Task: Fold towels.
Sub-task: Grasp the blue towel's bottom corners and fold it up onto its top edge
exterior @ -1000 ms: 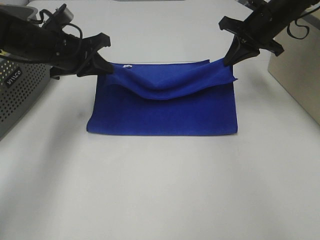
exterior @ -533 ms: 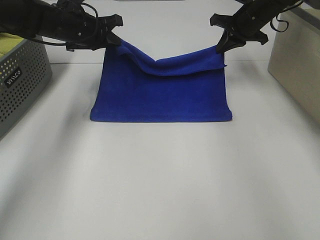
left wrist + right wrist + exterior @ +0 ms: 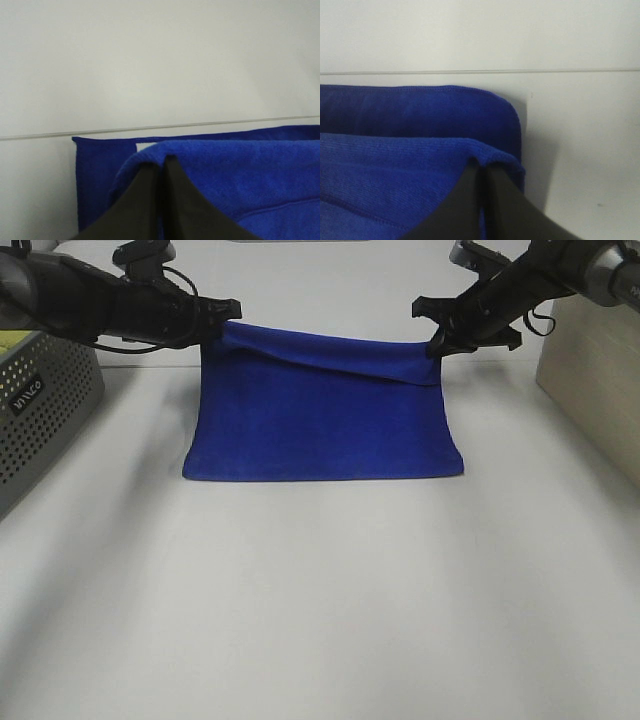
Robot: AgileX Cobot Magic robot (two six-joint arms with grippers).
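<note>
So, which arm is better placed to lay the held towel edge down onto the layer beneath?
Neither alone, probably. The left gripper and the right gripper are each shut on one corner of the lifted edge of the towel, so both should lower together.

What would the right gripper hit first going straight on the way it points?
Beyond the corner it grips, the right gripper would likely meet the lower layer of the blue towel on the table; depth is unclear.
</note>
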